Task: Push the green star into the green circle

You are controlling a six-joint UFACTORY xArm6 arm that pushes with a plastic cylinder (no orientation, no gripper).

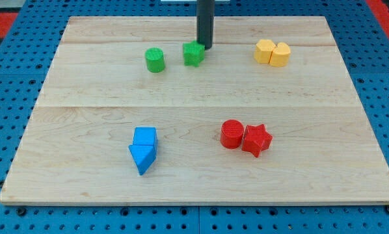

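My tip touches green star at its upper right (no pincer here, nothing held), placed to shove it toward view's left; green circle sits near, gap between

My tip is showing as the blunt, squared-off lower end of a straight rod. The rod is looking dark charcoal, nearly black, with a smooth matte surface and a faint paler sheen running down its length. Above my tip the shaft is keeping one even width all the way up. No cables, screws or markings are showing on it, and the rest of the arm is sitting out of view.
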